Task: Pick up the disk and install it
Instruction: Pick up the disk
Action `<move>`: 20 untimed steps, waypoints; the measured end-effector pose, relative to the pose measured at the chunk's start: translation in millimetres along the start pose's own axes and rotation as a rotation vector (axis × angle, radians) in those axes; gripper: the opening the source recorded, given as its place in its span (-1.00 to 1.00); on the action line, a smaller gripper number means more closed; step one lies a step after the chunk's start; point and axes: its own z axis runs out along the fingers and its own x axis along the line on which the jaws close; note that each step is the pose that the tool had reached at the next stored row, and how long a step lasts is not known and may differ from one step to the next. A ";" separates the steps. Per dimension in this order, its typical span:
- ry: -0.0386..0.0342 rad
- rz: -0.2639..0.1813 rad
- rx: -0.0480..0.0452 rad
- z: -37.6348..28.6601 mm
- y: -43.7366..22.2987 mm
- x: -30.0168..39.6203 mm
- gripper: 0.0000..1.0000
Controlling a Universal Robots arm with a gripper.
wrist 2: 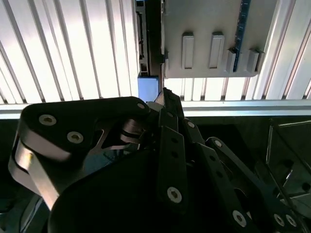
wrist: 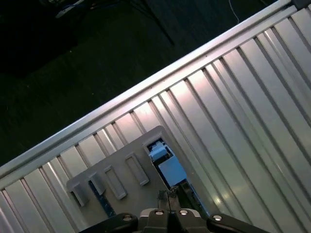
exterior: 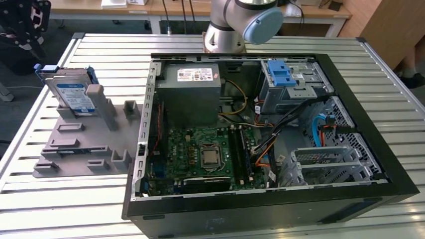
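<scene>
The disk point(exterior: 71, 94) stands upright on its edge in a slot of the grey holder plate point(exterior: 79, 144) on the exterior view's left, its blue-and-white label facing the camera and blue rails along its sides. Both wrist views look down from high above it: the disk's blue rail end point(wrist: 166, 167) point(wrist 2: 148, 87) lies just beyond my gripper point(wrist: 169, 195) point(wrist 2: 167, 97). The fingers are shut with nothing held. The gripper hangs well clear of the disk, roughly in line with its narrow top edge.
An open black computer case point(exterior: 371, 149) takes up the middle of the slatted metal table point(exterior: 99, 45), with a motherboard point(exterior: 206, 154), power supply point(exterior: 191, 89) and a blue-latched drive bay point(exterior: 285, 74). The arm's base point(exterior: 229, 30) stands behind the case. The table edge point(wrist: 146, 90) runs near the holder plate.
</scene>
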 end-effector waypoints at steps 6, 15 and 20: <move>0.0029 -0.088 -0.0010 0.1 0.0 0.0 -0.79; 0.0044 -0.231 0.0011 0.6 0.0 0.0 -0.79; 0.0030 -0.271 0.0040 0.9 0.0 0.0 -0.79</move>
